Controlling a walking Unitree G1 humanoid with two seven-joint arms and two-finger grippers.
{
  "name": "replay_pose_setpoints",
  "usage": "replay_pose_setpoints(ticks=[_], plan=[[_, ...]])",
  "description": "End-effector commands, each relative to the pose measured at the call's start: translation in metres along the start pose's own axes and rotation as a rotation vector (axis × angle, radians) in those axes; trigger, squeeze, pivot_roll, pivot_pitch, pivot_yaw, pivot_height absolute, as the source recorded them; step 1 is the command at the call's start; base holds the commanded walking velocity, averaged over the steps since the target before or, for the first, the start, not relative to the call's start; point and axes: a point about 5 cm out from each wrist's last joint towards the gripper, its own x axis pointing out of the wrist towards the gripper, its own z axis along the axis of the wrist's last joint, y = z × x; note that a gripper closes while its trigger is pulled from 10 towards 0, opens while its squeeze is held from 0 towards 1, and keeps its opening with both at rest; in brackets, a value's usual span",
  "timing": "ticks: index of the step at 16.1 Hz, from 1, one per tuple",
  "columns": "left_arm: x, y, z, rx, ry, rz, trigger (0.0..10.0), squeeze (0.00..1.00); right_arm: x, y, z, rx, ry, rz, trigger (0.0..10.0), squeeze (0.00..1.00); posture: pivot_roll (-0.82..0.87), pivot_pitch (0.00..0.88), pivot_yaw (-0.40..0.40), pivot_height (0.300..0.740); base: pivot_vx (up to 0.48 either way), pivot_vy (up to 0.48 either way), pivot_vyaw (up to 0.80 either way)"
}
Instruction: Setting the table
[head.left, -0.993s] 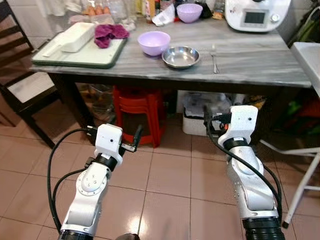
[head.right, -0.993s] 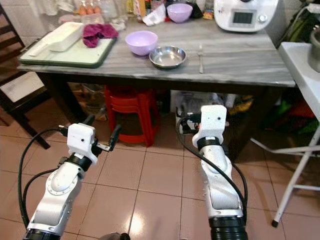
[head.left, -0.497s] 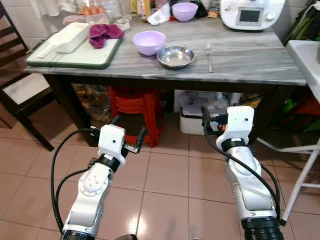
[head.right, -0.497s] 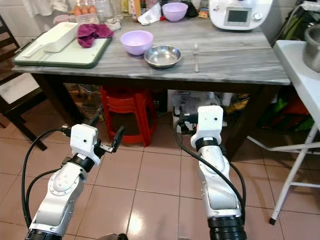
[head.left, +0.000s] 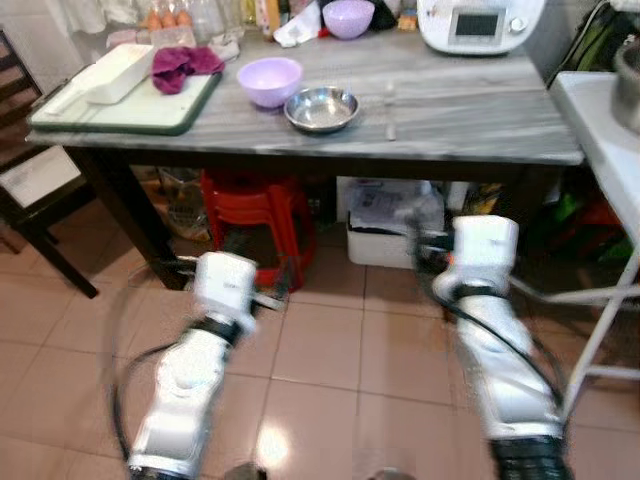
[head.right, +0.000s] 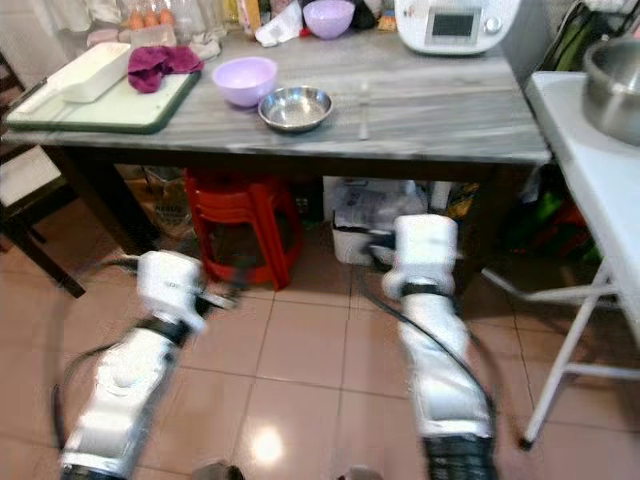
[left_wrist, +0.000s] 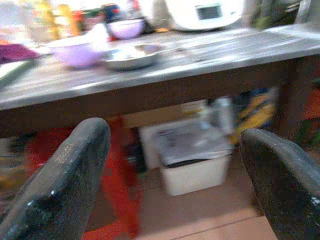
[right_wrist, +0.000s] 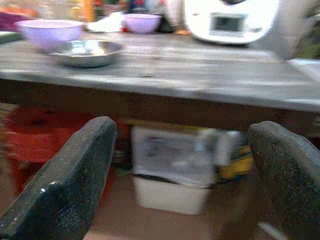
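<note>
A grey marble table (head.left: 470, 125) stands ahead. On it are a lilac bowl (head.left: 268, 80), a steel bowl (head.left: 321, 108) beside it and a fork (head.left: 390, 105) to their right. A second lilac bowl (head.left: 348, 17) sits at the back. My left gripper (head.left: 262, 280) and right gripper (head.left: 425, 250) hover in front of the table, above the height of its top. Both are open and hold nothing, as seen in the left wrist view (left_wrist: 175, 145) and the right wrist view (right_wrist: 180, 145). The head views are blurred.
A green tray (head.left: 120, 110) with a white container and a magenta cloth lies on the table's left end. A white appliance (head.left: 470, 22) stands at the back. Red stools (head.left: 250, 205) and a white box (head.left: 385, 225) sit underneath. A dark chair (head.left: 30, 190) is left, a white folding table (head.left: 610, 120) right.
The whole picture has shifted and blurred, so the camera is moving; more of the white side table shows at the right. Both arms keep their pose, fingers still open.
</note>
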Motion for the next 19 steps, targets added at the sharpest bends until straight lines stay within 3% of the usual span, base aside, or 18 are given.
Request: replay_pose_setpoints(ticks=[1,19], plan=[[-0.0024,0.0071,0.0033,0.018,-0.005,0.01,10.0,0.0,-0.0002,0.0073,0.0034,0.026,-0.011,0.025,10.0,0.0,-0.12,0.146,0.033,0.74,0.0,-0.386,0.0],[-0.0001,0.0059,0.0026,0.02,-0.006,-0.005,10.0,0.0,-0.0014,0.0076,0.0053,0.067,-0.009,0.047,10.0,0.0,-0.13,0.146,0.031,0.74,0.0,-0.382,-0.1]])
